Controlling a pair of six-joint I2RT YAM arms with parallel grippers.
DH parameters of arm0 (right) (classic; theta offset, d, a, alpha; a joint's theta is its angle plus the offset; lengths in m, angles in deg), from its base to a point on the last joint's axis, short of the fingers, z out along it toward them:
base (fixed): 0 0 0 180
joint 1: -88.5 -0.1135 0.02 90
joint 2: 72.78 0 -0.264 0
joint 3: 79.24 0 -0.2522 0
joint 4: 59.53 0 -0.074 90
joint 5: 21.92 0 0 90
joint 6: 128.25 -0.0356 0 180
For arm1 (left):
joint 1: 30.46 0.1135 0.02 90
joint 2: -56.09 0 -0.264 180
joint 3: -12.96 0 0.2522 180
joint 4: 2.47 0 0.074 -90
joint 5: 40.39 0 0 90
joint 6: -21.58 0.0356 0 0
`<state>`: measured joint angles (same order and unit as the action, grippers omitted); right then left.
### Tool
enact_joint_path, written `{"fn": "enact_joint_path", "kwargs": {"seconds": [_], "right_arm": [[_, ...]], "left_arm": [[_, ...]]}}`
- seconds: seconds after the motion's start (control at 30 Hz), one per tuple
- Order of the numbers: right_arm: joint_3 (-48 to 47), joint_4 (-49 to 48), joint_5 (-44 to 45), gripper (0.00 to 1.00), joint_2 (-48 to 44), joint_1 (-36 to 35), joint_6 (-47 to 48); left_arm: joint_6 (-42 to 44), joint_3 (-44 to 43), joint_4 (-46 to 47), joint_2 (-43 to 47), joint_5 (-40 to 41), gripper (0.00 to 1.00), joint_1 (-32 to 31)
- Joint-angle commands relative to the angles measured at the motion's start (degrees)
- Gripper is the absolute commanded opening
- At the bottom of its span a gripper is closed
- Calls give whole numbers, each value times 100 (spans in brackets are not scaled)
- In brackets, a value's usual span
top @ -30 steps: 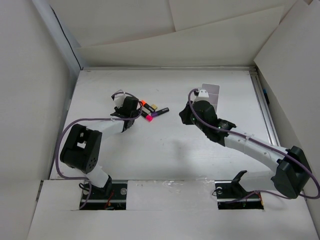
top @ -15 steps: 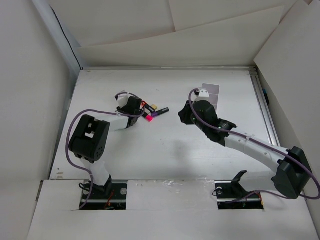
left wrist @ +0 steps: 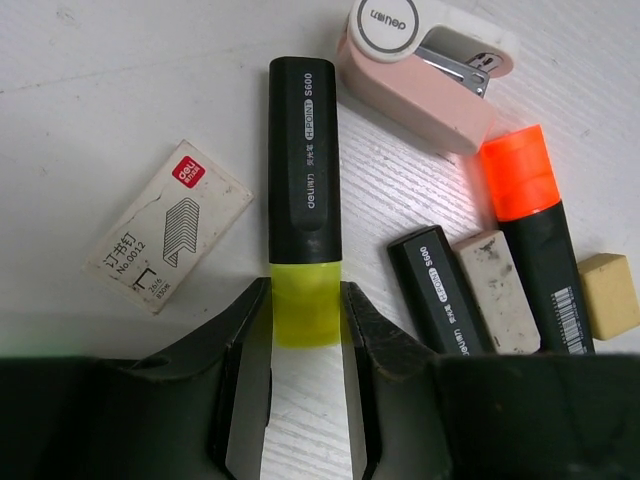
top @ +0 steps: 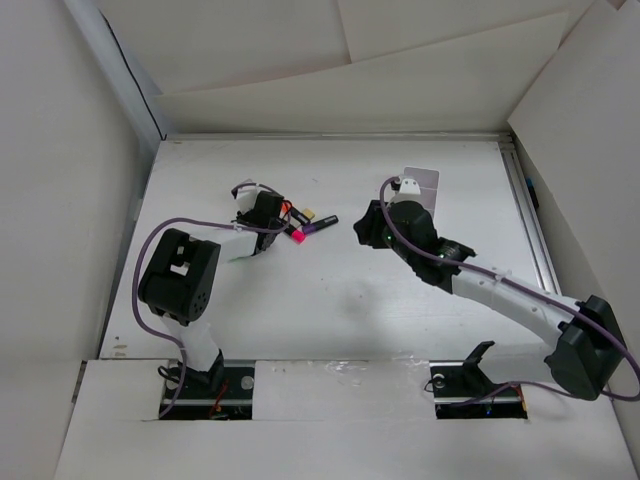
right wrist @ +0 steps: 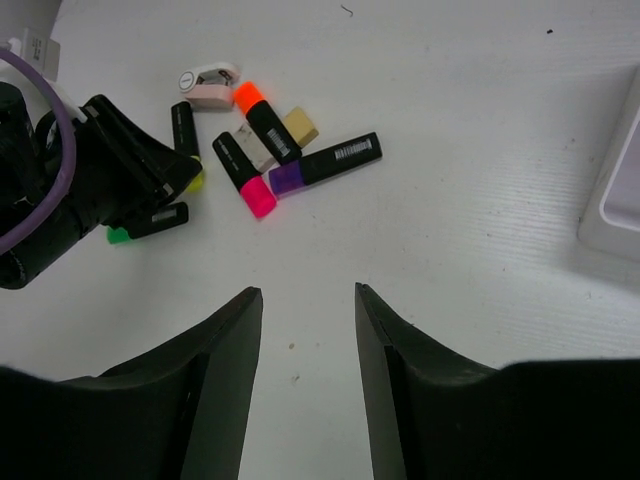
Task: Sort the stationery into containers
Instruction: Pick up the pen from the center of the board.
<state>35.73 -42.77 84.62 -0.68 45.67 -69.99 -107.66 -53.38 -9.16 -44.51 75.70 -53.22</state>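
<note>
In the left wrist view my left gripper (left wrist: 303, 295) is shut on the yellow end of a black-bodied marker (left wrist: 303, 170) that lies on the table. To its right lie a black marker (left wrist: 440, 300), a worn white eraser (left wrist: 497, 290), an orange-ended marker (left wrist: 530, 230) and a beige block (left wrist: 608, 295). My right gripper (right wrist: 307, 292) is open and empty above bare table, to the right of the pile. It sees the pink-ended marker (right wrist: 243, 175), the purple-ended marker (right wrist: 325, 165) and a green-ended marker (right wrist: 145, 222). The white box (top: 420, 185) stands behind the right gripper (top: 368, 228).
A pink stapler (left wrist: 420, 75) and a small box of staples (left wrist: 165, 240) lie by the yellow marker. White walls (top: 60, 200) enclose the table on three sides. The white box's corner shows at the right edge of the right wrist view (right wrist: 615, 200).
My left gripper has moved a little right into the pile, and the left arm's elbow has swung up. The right arm has barely shifted.
</note>
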Motion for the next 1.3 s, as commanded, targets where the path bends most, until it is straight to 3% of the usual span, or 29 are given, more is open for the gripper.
{"fn": "enact_joint_path", "kwargs": {"seconds": [0.0, 0.03, 0.27, 0.53, 0.67, 0.83, 1.03, 1.27], "right_arm": [[-138, -142, 96, 49, -169, -41, 19], [-86, -142, 96, 55, -169, -41, 19], [-85, -142, 0, 68, -108, -41, 19], [-85, -301, -1029, 69, -46, 538, -86], [-200, -301, -1546, 70, -152, 793, -191], [-655, -353, -2215, 76, 58, 978, -323], [-1130, -564, -3058, 77, 954, 978, -552], [-1667, -670, -3262, 80, 1808, 636, -666]], "left_arm": [[40, 19, -39, 180, 2, 6, 44], [40, 89, -39, 233, 2, 3, 44], [197, 652, 171, 1374, -183, 0, 44], [321, 1328, 654, 2815, -990, 0, -18], [531, 1995, 1286, 3343, -1937, 0, -18], [935, 2760, 2725, 3705, -3327, 0, -18], [1463, 3139, 3036, 3969, -4198, 0, -18], [1516, 3254, 3502, 3882, -4875, 0, -18]]}}
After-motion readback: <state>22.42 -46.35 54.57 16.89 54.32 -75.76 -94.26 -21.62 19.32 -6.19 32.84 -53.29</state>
